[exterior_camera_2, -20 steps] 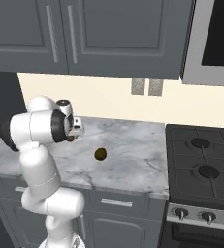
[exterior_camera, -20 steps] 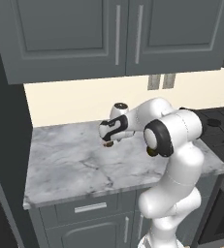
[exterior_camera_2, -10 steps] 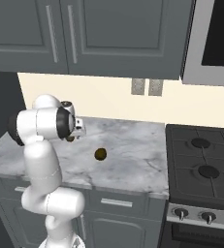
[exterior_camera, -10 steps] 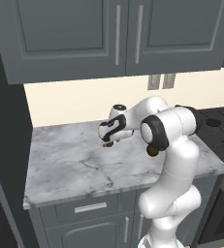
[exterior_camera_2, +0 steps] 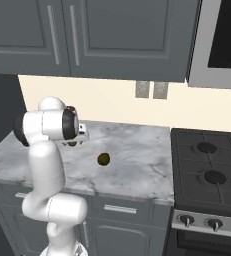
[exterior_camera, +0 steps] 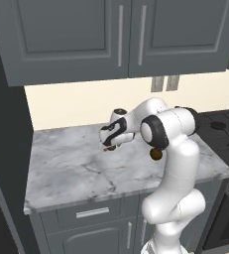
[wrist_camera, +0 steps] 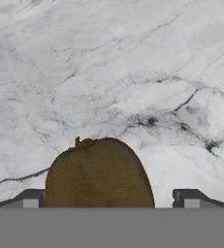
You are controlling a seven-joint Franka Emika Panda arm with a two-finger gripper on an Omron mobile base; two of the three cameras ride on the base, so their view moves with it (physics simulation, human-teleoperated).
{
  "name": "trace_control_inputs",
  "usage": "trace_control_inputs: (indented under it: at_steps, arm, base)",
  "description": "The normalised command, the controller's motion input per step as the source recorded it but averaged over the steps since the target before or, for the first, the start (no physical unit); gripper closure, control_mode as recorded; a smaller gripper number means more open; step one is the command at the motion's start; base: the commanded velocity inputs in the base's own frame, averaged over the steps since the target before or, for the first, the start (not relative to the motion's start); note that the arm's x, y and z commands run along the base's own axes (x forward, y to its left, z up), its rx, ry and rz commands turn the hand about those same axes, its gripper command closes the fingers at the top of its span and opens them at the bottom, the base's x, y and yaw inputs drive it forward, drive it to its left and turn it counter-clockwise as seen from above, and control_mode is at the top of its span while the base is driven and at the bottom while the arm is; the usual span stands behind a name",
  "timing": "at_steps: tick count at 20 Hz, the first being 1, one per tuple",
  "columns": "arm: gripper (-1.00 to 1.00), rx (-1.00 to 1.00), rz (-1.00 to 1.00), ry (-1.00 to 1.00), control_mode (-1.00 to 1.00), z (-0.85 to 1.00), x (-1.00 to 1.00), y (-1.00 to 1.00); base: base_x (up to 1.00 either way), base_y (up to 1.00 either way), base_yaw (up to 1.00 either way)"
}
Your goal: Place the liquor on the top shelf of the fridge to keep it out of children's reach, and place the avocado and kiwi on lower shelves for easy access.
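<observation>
The kiwi [wrist_camera: 100, 174], brown and fuzzy with a small stem nub, lies on the grey marbled counter [wrist_camera: 133, 72]. My gripper [wrist_camera: 108, 201] is open right above it, one dark fingertip on each side. From the base the gripper [exterior_camera: 108, 140] hangs low over the kiwi [exterior_camera: 111, 147] near the counter's middle. The same kiwi [exterior_camera_2: 73, 144] sits just under the hand in the right base view. The avocado [exterior_camera_2: 103, 159], a dark olive lump, rests on the counter to the right of the kiwi, partly behind my forearm [exterior_camera: 156, 154]. The liquor and the fridge's shelves are out of view.
Dark grey wall cabinets [exterior_camera: 121, 34] hang above the counter, and drawers [exterior_camera: 91, 213] sit below it. A black stove [exterior_camera_2: 207, 160] adjoins the counter's right end, with a microwave [exterior_camera_2: 222, 40] above. A tall dark grey panel [exterior_camera: 7, 149] closes off the left end.
The arm's elbow has swung a little to the left in the left base view. The hand has sunk slightly over the kiwi, and the gripper has stayed open.
</observation>
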Motion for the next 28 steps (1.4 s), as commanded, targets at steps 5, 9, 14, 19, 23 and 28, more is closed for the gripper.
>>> trace_control_inputs:
  at_steps: [5,9,14,19,23,28]
  arm:
    - [1.00,0.00,0.00,0.02,-1.00,-0.16,0.00,0.16]
    - [1.00,0.00,0.00,0.01,-1.00,-0.14,0.00,0.10]
    - [1.00,0.00,0.00,0.00,-1.00,-0.11,-0.09,0.01]
    - [1.00,0.00,0.00,-0.02,-1.00,0.12,-0.75,-0.23]
    - [1.00,0.00,0.00,-0.09,-1.00,0.59,-0.97,-0.35]
    - [1.00,0.00,0.00,-0.16,-1.00,0.94,-0.96,-0.42]
  base:
    - [0.00,0.00,0.00]
    - [0.00,0.00,0.00]
    - [0.00,0.00,0.00]
    - [0.00,0.00,0.00]
    - [0.00,0.00,0.00]
    - [0.00,0.00,0.00]
